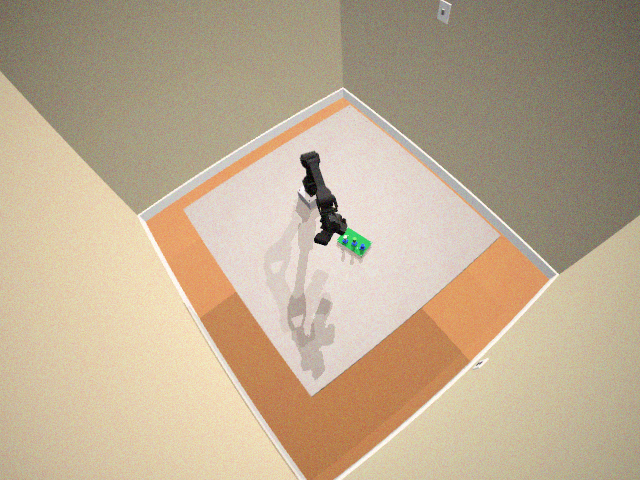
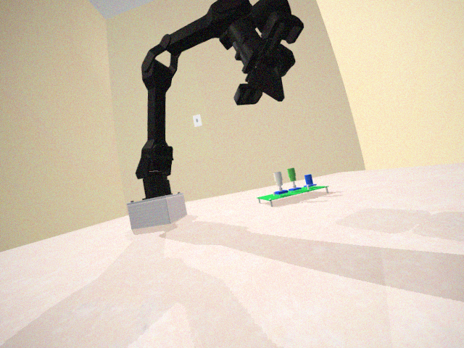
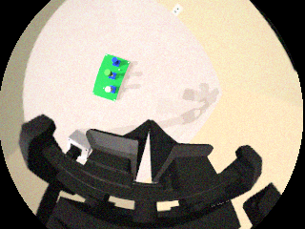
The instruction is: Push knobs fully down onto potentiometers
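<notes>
The green circuit board stands on short legs on the table, with three potentiometers in a row. The white knob and the green knob both stand high, with shaft visible between each knob and its blue base. The blue knob sits low, close to its base. My gripper is shut with its fingertips together and nothing between them. It hangs well above the board, touching none of the knobs.
The arm's grey base block stands on the pale table top. The arm's shadow falls across the table. The orange floor and the room's walls surround the table.
</notes>
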Robot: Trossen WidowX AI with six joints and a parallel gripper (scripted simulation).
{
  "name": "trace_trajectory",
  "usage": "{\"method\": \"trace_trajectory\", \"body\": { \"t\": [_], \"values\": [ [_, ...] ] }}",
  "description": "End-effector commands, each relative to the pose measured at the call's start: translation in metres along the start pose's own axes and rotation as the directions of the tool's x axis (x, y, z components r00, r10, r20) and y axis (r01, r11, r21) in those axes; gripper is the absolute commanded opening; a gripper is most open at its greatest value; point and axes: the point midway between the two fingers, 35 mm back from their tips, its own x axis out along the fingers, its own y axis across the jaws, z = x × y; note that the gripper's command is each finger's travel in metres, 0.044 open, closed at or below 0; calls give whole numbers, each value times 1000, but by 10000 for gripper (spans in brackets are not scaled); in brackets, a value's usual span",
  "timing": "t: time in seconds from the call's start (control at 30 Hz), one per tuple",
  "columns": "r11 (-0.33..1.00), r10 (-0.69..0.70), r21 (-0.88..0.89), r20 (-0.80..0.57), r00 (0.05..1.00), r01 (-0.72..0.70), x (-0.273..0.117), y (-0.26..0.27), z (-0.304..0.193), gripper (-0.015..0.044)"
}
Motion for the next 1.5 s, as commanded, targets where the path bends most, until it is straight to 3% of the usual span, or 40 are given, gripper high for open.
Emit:
{"method": "trace_trajectory", "body": {
  "t": [0.0,0.23,0.43,1.47],
  "values": [
    [993,114,-32,-24,993,-115,28,43,18,0],
    [961,259,-82,-83,962,-265,57,115,36,0],
    [961,259,-82,-83,962,-265,77,121,34,0],
    [961,259,-82,-84,962,-265,97,126,32,0]
  ]
}}
